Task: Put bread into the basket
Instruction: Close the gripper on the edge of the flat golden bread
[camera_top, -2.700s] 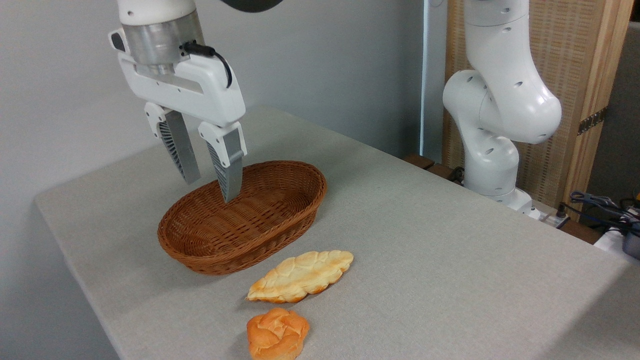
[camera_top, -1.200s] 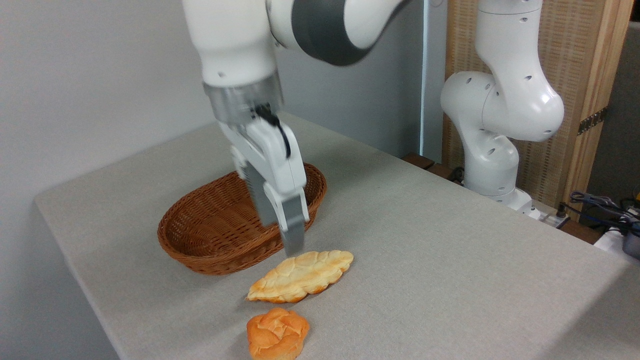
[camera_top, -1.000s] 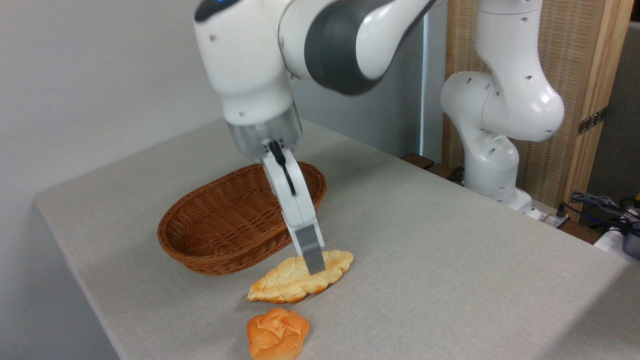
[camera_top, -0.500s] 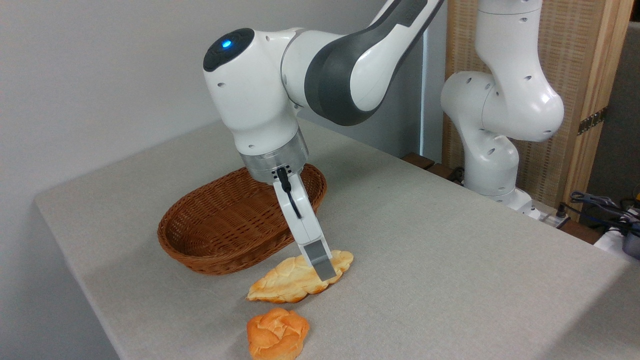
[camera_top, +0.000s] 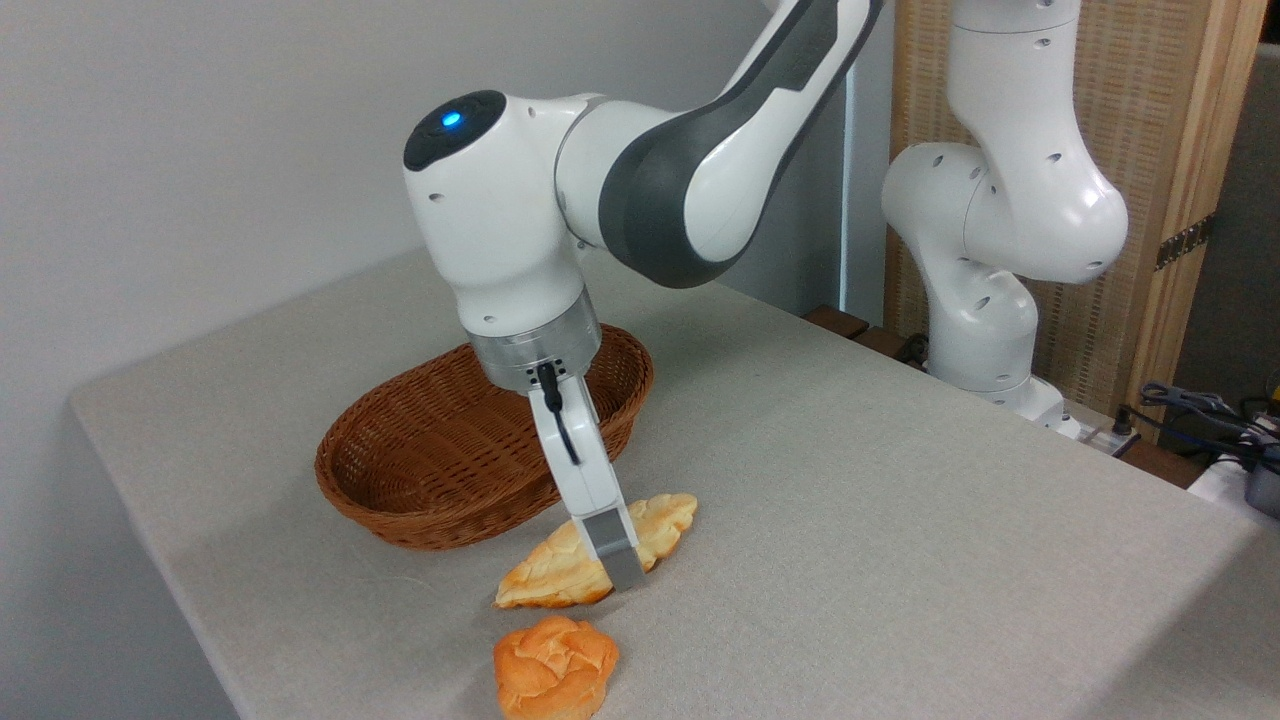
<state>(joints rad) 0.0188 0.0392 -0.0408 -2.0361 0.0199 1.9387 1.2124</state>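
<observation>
- The arm (camera_top: 640, 170) reaches in from the upper right, its wrist bent downward, and sets the gripper (camera_top: 618, 565) low over the table (camera_top: 900, 560), tilted so the tip points toward 5 o'clock.
- The gripper is seen edge-on. Only one grey finger (camera_top: 612, 545) shows, lying across the middle of the bread (camera_top: 560, 568); the second finger is hidden behind it.
- Finger state: cannot be determined. The near finger touches or overlaps the loaf's near edge, but the gap between the jaws is not visible, so neither a grasp nor a release can be confirmed.
- The bread lies on the table at 5 o'clock from the basket (camera_top: 440, 470), just beside its rim, outside it. Its long axis runs from 8 o'clock to 2 o'clock. The middle of the loaf is covered by the finger; both ends show.
- Whether the loaf rests flat or is partly raised cannot be made out.
- The basket sits on the table at 10 o'clock from the loaf. The visible interior holds nothing; the wrist covers part of its right end.
- A small round orange bun (camera_top: 555, 668) lies at 6 o'clock from the loaf, near it but apart, close to the table's front edge.
- The arm's base (camera_top: 985, 330) stands at the table's far right side.
</observation>
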